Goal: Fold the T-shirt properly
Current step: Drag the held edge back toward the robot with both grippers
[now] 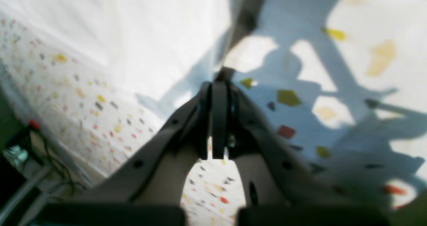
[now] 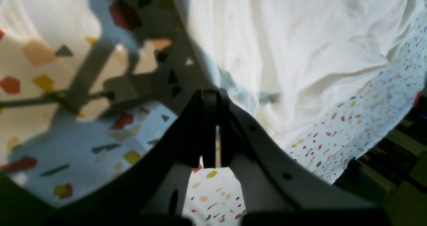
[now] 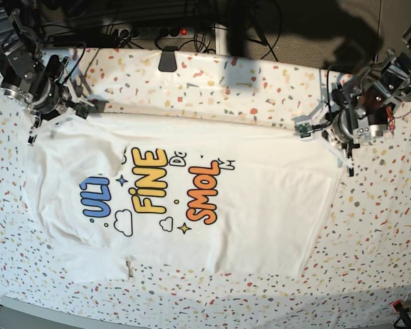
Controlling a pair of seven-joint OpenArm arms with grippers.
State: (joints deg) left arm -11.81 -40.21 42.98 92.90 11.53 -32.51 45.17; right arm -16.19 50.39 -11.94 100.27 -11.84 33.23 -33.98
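Left wrist view: looking down along the left gripper [image 1: 218,85], jaws pressed together with no gap showing. Hovering low over the speckled tablecloth [image 1: 100,126], right at the edge of the T-shirt [image 1: 133,35], whose plain white cloth is filling the upper left. Blurring too much to tell whether any cloth is pinched at the tips.

Right wrist view: looking along the right gripper [image 2: 208,94], jaws likewise closed tight. Hovering just at the border of the white shirt cloth, which is spreading rumpled over the upper right. Not possible to tell whether a hem is caught.

Base view: lying spread out in the middle of the table, print side up, with "FINE" and "SMOL" reading clearly and the blue word partly creased. Hovering at the shirt's far corners, one closed gripper on each side, the left one on this view's right, the right one on its left.
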